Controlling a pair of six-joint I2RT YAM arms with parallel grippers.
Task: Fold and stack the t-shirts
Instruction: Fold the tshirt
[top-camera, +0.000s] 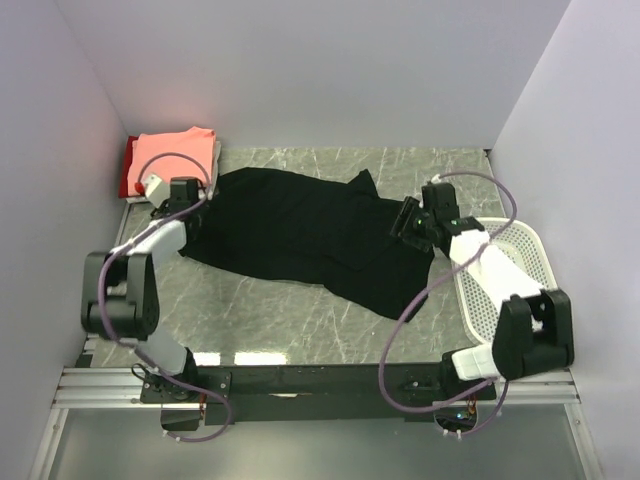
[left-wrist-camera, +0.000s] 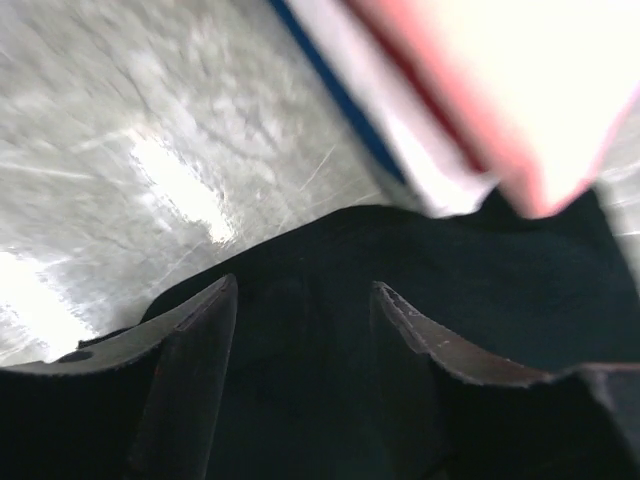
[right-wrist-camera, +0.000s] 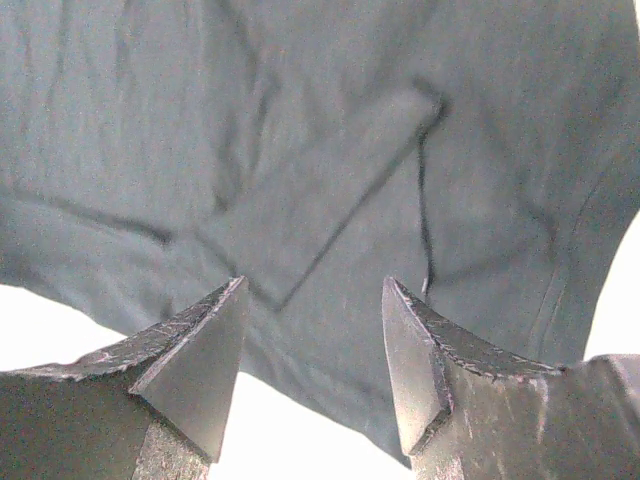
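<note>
Above the black t-shirt (top-camera: 300, 235), wrist views show left end effector (left-wrist-camera: 305, 285) and right end effector (right-wrist-camera: 315, 283) parted, empty, unclear overhead.

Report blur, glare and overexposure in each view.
Top external: sharp, even light, glare patches on the table near its front edge. Left wrist: smeared with blur, the pink t-shirt blown out. Right wrist: the black t-shirt blurred and washed to grey, table beneath pure white.
</note>
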